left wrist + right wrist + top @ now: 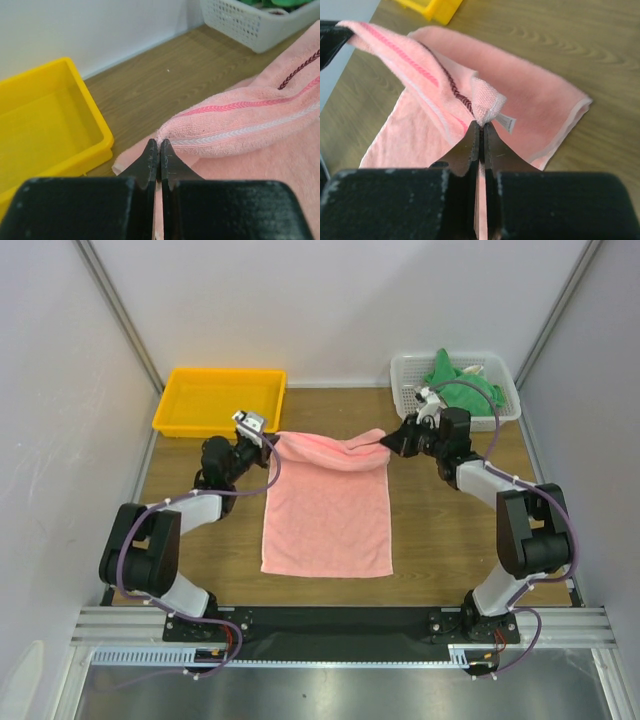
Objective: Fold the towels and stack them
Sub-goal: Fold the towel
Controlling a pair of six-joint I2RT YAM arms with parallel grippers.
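**Pink towel** [327, 515]: lies lengthwise on the middle of the worktop [440, 540]. Its far edge is flat on the wood, toward the worktop's far edge. Its near edge is raised off the surface and brought over toward the far side, sagging between the two grippers.

**Left gripper** [159, 150]: jaws pressed together on the towel's near-left corner. The striped hem runs away from the pinch.

**Right gripper** [481, 131]: jaws likewise pinched tight, on the near-right corner. A small white label hangs just beside the grip.

**Green towels** [458, 388]: bunched and unfolded inside the white basket [505, 408] at the far right corner of the worktop. How many there are cannot be told.

**Yellow tray** [180, 418]: at the far left corner of the worktop, with no towel in it.

**Progress, as judged:**
- The work looks to be at its opening stage. The first fold of the pink towel is begun, with both near corners taken up and that edge carried nearly over to the far edge.
- No folded towel shows anywhere, and no stack exists.

**Left to do, as judged:**
- Finish this fold, and probably make a second one.
- Set the folded pink towel down as the base of a stack.
- Draw each green towel from the basket, spread it, fold it and lay it on top.
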